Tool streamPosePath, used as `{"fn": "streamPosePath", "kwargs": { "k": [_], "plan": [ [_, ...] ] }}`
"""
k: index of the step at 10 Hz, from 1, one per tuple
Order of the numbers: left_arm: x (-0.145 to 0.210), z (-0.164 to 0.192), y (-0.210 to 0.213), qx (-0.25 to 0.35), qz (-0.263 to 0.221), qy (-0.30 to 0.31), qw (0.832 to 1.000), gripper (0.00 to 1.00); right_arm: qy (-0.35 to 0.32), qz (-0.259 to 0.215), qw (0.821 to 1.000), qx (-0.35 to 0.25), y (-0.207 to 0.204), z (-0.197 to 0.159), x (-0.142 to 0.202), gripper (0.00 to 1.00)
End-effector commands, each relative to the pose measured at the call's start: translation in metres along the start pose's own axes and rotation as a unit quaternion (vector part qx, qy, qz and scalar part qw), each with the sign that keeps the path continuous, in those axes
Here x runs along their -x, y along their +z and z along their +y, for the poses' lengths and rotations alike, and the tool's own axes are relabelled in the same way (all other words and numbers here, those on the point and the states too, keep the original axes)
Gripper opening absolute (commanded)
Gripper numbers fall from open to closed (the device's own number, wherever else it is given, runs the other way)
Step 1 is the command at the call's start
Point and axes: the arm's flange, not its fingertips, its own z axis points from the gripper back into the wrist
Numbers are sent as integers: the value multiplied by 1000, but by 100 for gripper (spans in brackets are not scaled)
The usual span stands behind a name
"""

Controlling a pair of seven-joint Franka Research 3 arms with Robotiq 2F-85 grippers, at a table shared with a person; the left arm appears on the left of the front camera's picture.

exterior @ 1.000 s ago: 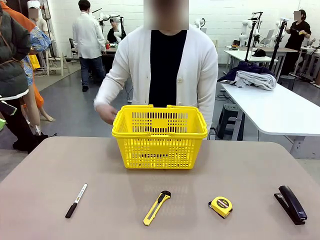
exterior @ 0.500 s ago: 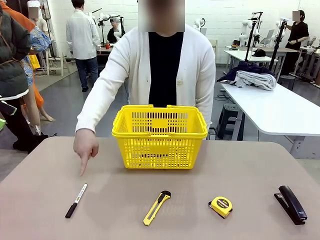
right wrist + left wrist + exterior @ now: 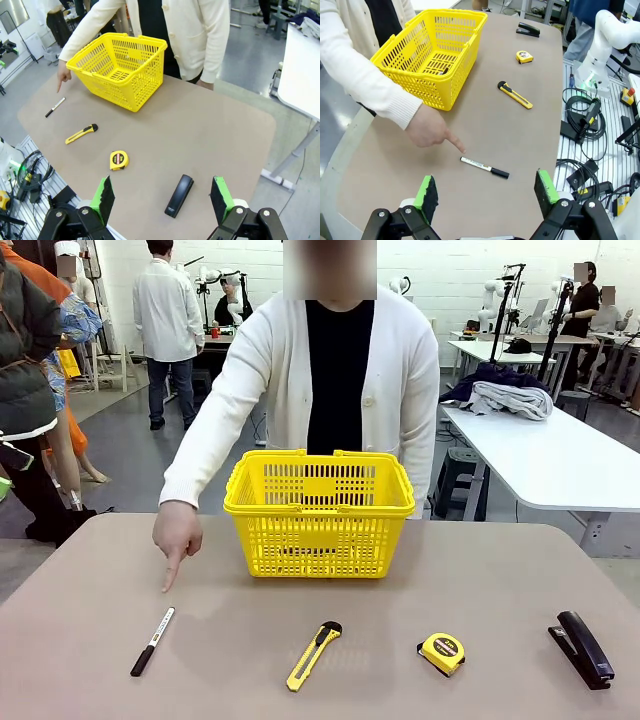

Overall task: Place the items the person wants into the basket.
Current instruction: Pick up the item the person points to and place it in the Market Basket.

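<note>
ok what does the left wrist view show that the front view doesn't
Left wrist view adds: the open left gripper, the basket's floor, the right arm's base and cables. Front view adds: the person's torso, a side table with clothes, and people farther off. Shared: the hand pointing at the marker, plus the knife, tape measure and stapler.
</note>
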Motion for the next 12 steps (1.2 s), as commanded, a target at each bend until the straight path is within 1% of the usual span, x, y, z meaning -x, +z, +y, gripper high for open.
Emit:
{"fn": "streamPosePath", "kwargs": {
  "k": [1, 4, 5, 6, 7, 8, 10, 11, 12],
  "plan": [
    [2, 1, 0, 0, 0, -2, 1000, 100, 0, -3, 1000, -2, -1, 0, -1, 100],
    [0, 0, 0, 0, 0, 0, 1000, 100, 0, -3, 1000, -2, -1, 0, -1, 100],
    [-16, -3, -19, -67, 45, 87, 993, 100, 0, -3, 1000, -2, -1, 0, -1, 100],
    [-37, -13, -48, -113, 100, 168, 974, 100, 0, -3, 1000, -2, -1, 0, -1, 100],
    [-46, -17, -63, -160, 146, 199, 956, 100, 0, -3, 1000, -2, -1, 0, -1, 100],
    [-55, -21, -87, -186, 200, 243, 931, 100, 0, -3, 1000, -2, -1, 0, -1, 100],
    [-62, -31, -118, -172, 277, 304, 895, 100, 0, -3, 1000, -2, -1, 0, -1, 100],
    [-62, -35, -134, -152, 300, 327, 883, 100, 0, -3, 1000, -2, -1, 0, -1, 100],
    [-59, -33, -152, -155, 317, 345, 870, 100, 0, -3, 1000, -2, -1, 0, -1, 100]
  ]
}}
